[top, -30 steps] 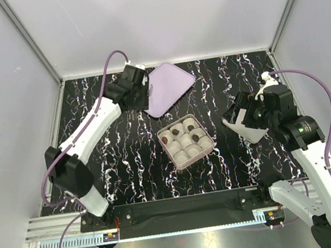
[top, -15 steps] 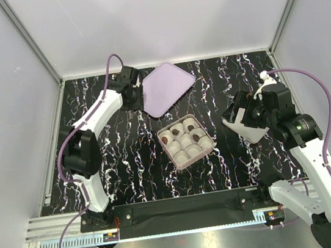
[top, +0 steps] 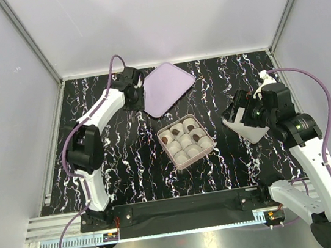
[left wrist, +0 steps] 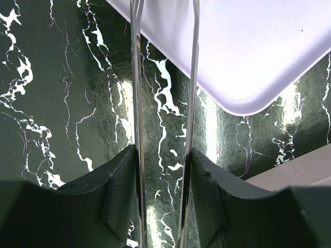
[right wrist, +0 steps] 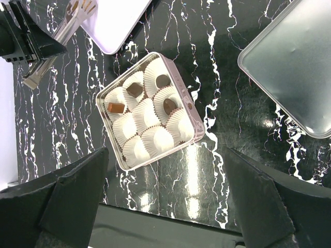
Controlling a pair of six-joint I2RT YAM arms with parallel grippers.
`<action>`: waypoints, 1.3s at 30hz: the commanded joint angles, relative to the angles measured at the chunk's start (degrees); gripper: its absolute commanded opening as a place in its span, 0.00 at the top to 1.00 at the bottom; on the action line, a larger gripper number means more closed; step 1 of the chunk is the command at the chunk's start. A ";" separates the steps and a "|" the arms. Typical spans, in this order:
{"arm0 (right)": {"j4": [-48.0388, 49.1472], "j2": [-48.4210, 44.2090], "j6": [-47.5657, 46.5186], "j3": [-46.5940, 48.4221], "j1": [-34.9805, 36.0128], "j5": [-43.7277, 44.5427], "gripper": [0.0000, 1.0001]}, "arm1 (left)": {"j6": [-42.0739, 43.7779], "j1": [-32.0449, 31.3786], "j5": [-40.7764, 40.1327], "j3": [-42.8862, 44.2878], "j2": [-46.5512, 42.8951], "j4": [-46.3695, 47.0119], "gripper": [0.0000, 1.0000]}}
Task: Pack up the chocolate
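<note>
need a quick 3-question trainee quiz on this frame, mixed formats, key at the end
1. How many of the white paper cups in the box hold a chocolate?
2. True or false: the right end effector is shut on a paper cup.
3. What is the left end effector gripping? A) metal tongs B) a paper cup C) the box

Key: 1) four; 2) false, it hangs wide open and holds nothing; 3) A.
</note>
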 commanded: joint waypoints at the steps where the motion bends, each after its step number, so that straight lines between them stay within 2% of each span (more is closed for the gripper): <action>1: 1.97 -0.32 -1.16 0.78 -0.05 1.02 0.00 | 0.61 0.40 1.41 2.79 -0.04 2.24 0.53; 22: 1.88 -0.32 -1.07 1.40 -0.13 0.93 0.00 | 1.67 0.40 -0.43 4.64 1.90 -0.66 0.56; 39: 1.27 -1.11 -0.55 1.49 -0.05 0.75 0.00 | 2.20 0.31 -0.34 5.96 0.41 -3.73 0.64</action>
